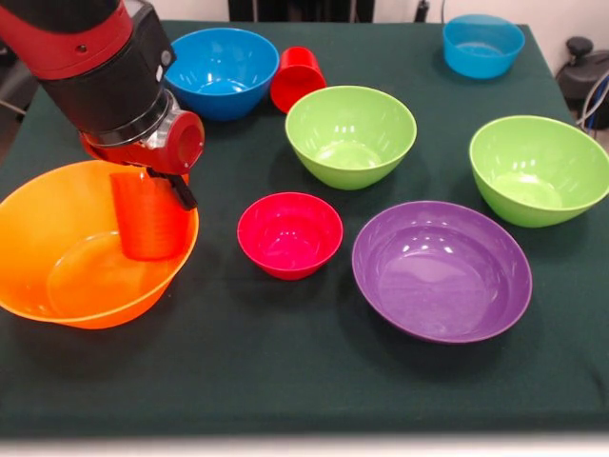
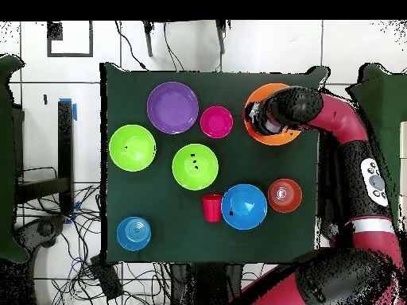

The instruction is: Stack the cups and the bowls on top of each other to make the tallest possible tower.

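Over the big orange bowl (image 1: 57,276), the gripper (image 1: 152,205) grasps the orange cup (image 1: 147,224), near its rim.

One red and black arm (image 1: 90,57) comes in from the upper left of the front view, its thick black wrist angled down and to the right, ending in a red collar. Below the collar, the claw (image 1: 152,195) points downward; one dark finger (image 1: 183,190) shows at its right side, set against the cup (image 1: 149,217) it grips. From overhead, the arm (image 2: 350,135) curves up from the base at lower right and bends left, its black wrist hiding the claw.
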`<state>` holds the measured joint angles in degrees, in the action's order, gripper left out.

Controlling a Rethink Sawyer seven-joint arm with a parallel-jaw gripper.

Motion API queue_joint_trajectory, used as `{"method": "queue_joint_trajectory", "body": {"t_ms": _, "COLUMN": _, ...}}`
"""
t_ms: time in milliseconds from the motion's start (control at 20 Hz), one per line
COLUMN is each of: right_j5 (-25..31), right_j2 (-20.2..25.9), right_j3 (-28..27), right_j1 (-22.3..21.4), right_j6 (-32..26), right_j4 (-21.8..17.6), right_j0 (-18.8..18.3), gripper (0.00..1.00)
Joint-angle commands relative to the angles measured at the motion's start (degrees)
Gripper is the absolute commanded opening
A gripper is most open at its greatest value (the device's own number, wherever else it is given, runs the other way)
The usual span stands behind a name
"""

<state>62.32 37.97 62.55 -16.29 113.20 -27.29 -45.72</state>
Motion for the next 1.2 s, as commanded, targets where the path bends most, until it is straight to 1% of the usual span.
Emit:
{"method": "queue_joint_trajectory", "body": {"t_ms": 50, "right_j5": 7.7, "right_j2": -2.4, "right_j3": -4.8, "right_j1": 1.6, "right_j6": -9.0, "right_j4": 0.1, "right_j0": 1.4, "gripper": 0.0}}
{"method": "queue_joint_trajectory", "body": {"t_ms": 250, "right_j5": 9.5, "right_j2": -2.1, "right_j3": -5.5, "right_j1": 1.8, "right_j6": -9.9, "right_j4": 0.5, "right_j0": 1.1, "gripper": 0.0}}
{"method": "queue_joint_trajectory", "body": {"t_ms": 400, "right_j5": 8.9, "right_j2": -2.0, "right_j3": -4.6, "right_j1": 1.5, "right_j6": -10.4, "right_j4": 0.5, "right_j0": 0.6, "gripper": 0.0}}
{"method": "queue_joint_trajectory", "body": {"t_ms": 500, "right_j5": 9.2, "right_j2": -2.0, "right_j3": -5.1, "right_j1": 1.7, "right_j6": -10.8, "right_j4": 0.3, "right_j0": 0.5, "gripper": 0.0}}
{"method": "queue_joint_trajectory", "body": {"t_ms": 750, "right_j5": 10.1, "right_j2": -2.4, "right_j3": -7.8, "right_j1": 2.5, "right_j6": -11.4, "right_j4": -1.4, "right_j0": 1.3, "gripper": 0.0}}
{"method": "queue_joint_trajectory", "body": {"t_ms": 1000, "right_j5": 11.9, "right_j2": -2.1, "right_j3": -9.4, "right_j1": 2.7, "right_j6": -13.0, "right_j4": -1.3, "right_j0": 1.1, "gripper": 0.0}}
{"method": "queue_joint_trajectory", "body": {"t_ms": 1200, "right_j5": 12.0, "right_j2": -2.3, "right_j3": -11.7, "right_j1": 3.9, "right_j6": -13.8, "right_j4": -2.3, "right_j0": 1.6, "gripper": 0.0}}
